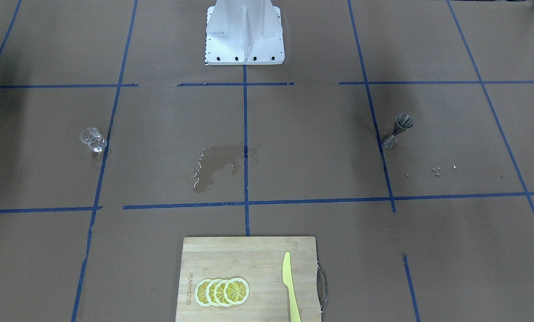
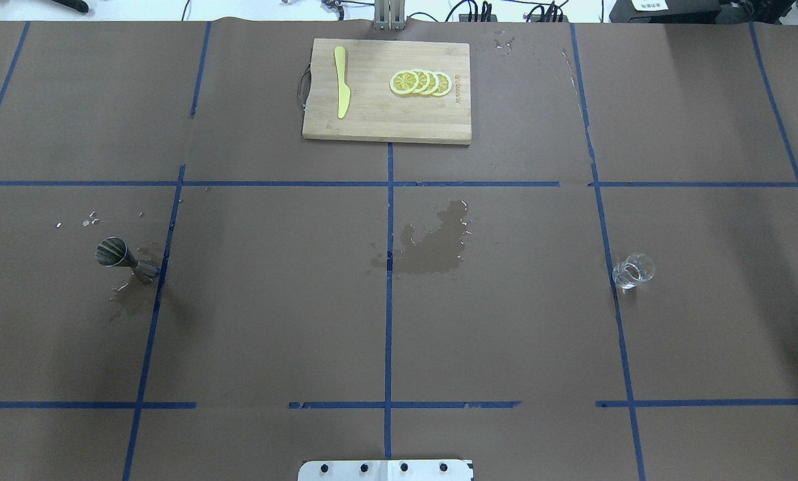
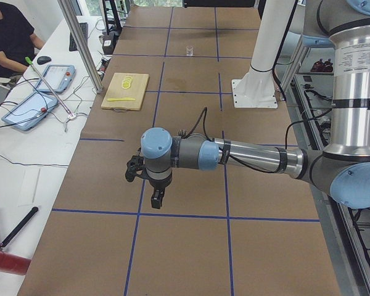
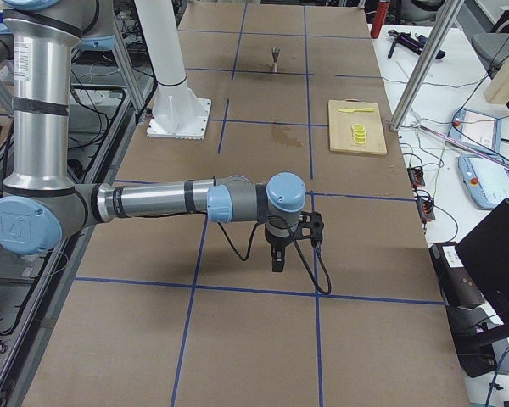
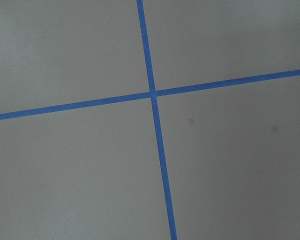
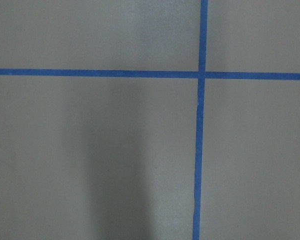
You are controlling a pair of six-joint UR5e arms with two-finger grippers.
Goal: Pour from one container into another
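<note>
I see a long table covered in brown paper, marked into squares by strips of blue tape. The light on it is soft and even, with only faint shadows. Along one long side runs a white desk strewn with cables and carrying two blue-framed tablets, where a slanting silver metal post rises and a person in a black shirt sits.

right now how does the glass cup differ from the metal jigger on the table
The glass cup is clear and see-through; the jigger is dull grey metal. The glass cup is a short round vessel; the jigger is two cones pinched at a narrow waist. The glass cup stands on the robot's right side, the jigger on its left, with a wet patch by its base. Both are small and stand upright on the brown table.
</note>
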